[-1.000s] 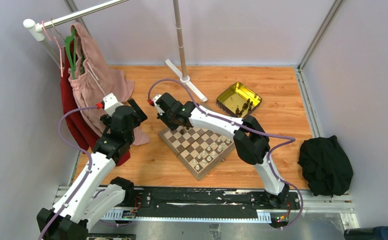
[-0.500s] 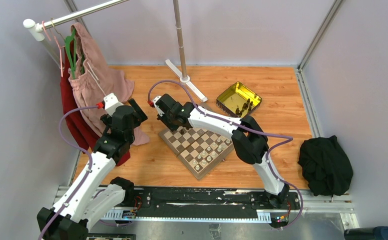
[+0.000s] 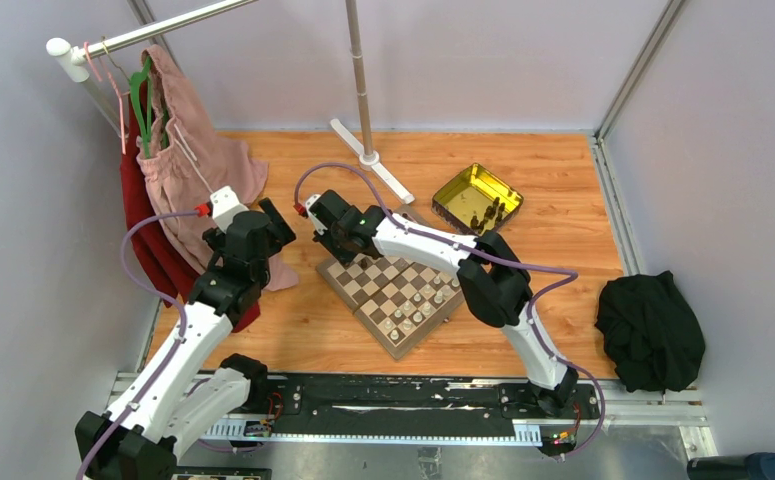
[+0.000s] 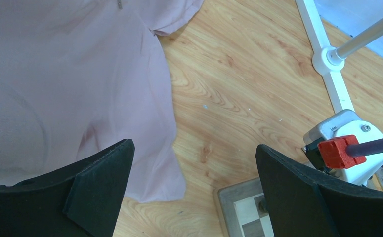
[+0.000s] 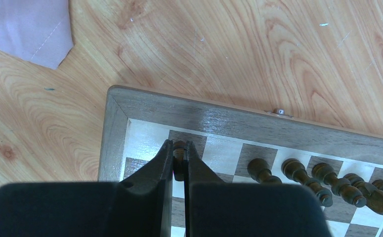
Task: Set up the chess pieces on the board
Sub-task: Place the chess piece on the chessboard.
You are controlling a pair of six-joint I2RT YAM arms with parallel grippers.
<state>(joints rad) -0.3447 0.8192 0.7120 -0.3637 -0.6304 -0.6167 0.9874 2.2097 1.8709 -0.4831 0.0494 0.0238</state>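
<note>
Chessman (image 5: pixel 179 146) upright, clamped in right pincer (image 5: pixel 179 150)

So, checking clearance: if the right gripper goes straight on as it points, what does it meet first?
Probably the board, near its corner, with the held dark piece touching first; its height is unclear.

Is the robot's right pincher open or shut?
Shut. In the right wrist view, the right gripper is squeezed tight on a dark chess piece, just above a corner of the board.
</note>
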